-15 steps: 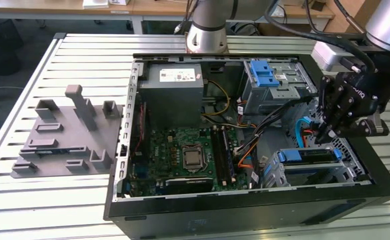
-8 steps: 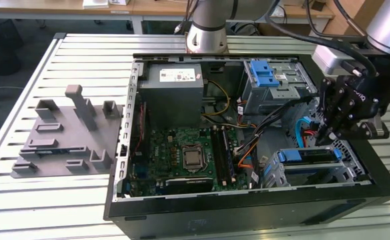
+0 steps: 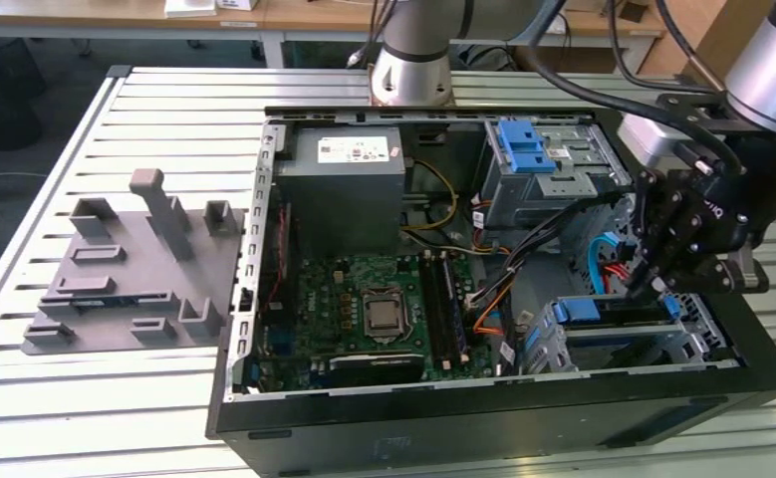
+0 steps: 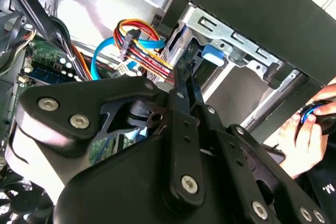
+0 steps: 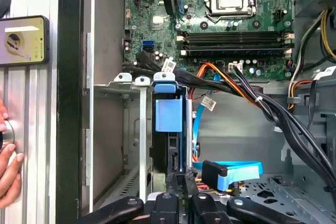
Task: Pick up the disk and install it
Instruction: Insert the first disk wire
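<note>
Already the disk (image 5: pixel 169 115), a flat silver hard drive with blue plastic side rails, stands on edge inside the grey metal drive cage (image 5: pixel 128 129) at the front corner of the open black computer case (image 3: pixel 494 418). In the first wrist view its blue rail and tab face the camera, slotted between the cage's upright walls. In the exterior view the same blue-railed drive (image 3: pixel 614 311) sits in the cage near the exterior view's right, low in the case.

Directly above it hangs the black gripper (image 3: pixel 646 289), its linkage fingers pointing down at the drive's rear edge. In the first wrist view the fingertips (image 5: pixel 181 182) sit close together just against the end of the drive, but whether they are clamped on it or merely pressing it cannot be told.

Beside the cage run bundled red, orange and yellow cables (image 4: pixel 142 45) and a light-blue flat data cable (image 5: pixel 231 171). Further in lies the green motherboard (image 3: pixel 361 309) with its bare silver processor (image 3: pixel 385 314). A grey power-supply box (image 3: pixel 348 164) and a second drive bay with a blue latch (image 3: pixel 527 149) stand at the far side.

Outside the case, a person's hand (image 4: pixel 304 140) rests by the case wall.
</note>
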Action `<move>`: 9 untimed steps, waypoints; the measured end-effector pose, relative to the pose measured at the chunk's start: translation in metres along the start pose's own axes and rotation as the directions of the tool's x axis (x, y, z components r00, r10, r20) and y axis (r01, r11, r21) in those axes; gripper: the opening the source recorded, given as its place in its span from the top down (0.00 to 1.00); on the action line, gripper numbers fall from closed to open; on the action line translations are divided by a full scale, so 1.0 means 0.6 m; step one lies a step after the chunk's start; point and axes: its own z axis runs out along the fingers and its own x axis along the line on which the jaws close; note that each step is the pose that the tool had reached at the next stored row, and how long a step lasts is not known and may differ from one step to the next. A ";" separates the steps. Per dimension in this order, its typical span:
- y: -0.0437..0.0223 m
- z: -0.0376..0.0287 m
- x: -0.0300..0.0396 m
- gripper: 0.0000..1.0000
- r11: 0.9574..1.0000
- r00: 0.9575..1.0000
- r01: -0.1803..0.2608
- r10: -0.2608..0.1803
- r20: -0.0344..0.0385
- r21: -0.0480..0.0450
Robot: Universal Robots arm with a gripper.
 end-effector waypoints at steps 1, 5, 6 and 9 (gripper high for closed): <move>-0.001 0.000 0.000 0.84 1.000 1.000 -0.002 0.002 0.000 -0.001; -0.002 0.000 0.000 0.84 1.000 1.000 -0.007 0.007 0.000 -0.004; -0.002 0.000 0.000 0.84 1.000 1.000 -0.008 0.008 0.000 -0.005; -0.003 0.000 0.001 0.84 1.000 1.000 -0.013 0.013 0.000 -0.011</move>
